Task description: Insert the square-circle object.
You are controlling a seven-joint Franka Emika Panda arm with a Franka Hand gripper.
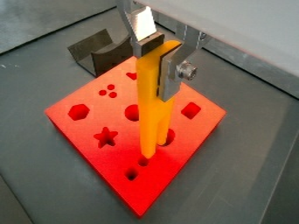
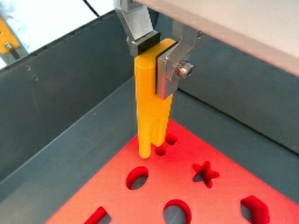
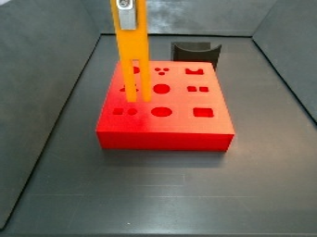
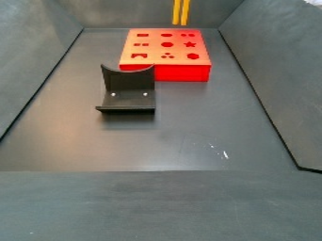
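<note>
My gripper [image 1: 156, 54] is shut on the top of the square-circle object [image 1: 152, 105], a long yellow-orange bar held upright. The silver fingers [image 2: 173, 63] clamp it on both sides, as both wrist views show. Its forked end points down and hangs just over the top of the red block [image 1: 105, 157], near one edge and a pair of small holes [image 2: 170, 140]. I cannot tell whether the prongs touch the block. In a side view the bar [image 3: 130, 56] stands over the left part of the block [image 3: 173, 130]. Only its lower end [image 4: 182, 11] shows in a side view.
The dark fixture [image 4: 126, 92] stands on the grey floor in front of the red block [image 4: 170, 64]; it also shows behind the block in a side view [image 3: 195, 51] and in a wrist view [image 1: 100, 48]. Sloping grey bin walls [image 3: 62, 120] enclose the floor.
</note>
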